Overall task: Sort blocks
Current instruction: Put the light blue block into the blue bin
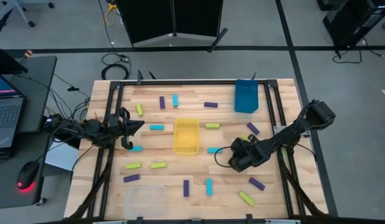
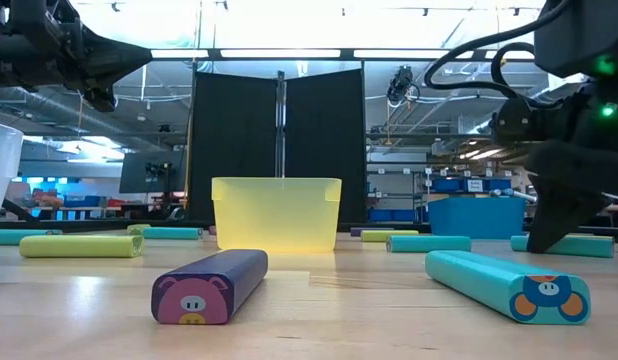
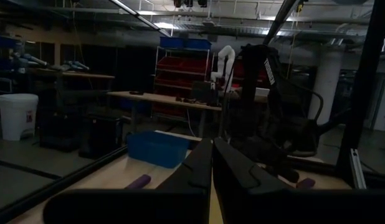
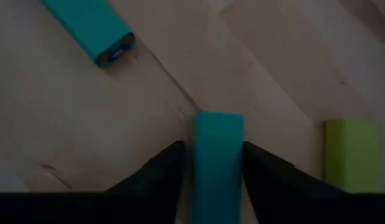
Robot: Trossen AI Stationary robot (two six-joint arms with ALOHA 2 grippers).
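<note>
Several cyan, yellow-green and purple blocks lie flat and scattered on the wooden table [image 1: 180, 171]. My right gripper [image 1: 233, 160] is low over the table's right half, fingers pointing down, closing on a cyan block [image 4: 217, 162] that the gripper hides in the high view. Another cyan block [image 4: 86, 25] and a yellow-green block [image 4: 351, 155] lie close by. My left gripper [image 1: 137, 126] is shut and empty, held above the table's left side, pointing level toward the yellow bin [image 1: 185, 135]. My right gripper is closing on the cyan block's two long sides [image 4: 233, 174] with its two fingers, which come from above and lie across the block. One end of the block sticks out past the fingertips. It still rests on the table.
The yellow bin stands at the table's middle, a blue bin [image 1: 245, 96] at the far right, a clear bin [image 1: 144, 200] at the near left. In the low view a purple block [image 2: 204, 285] and a cyan block [image 2: 504, 283] lie near the front edge.
</note>
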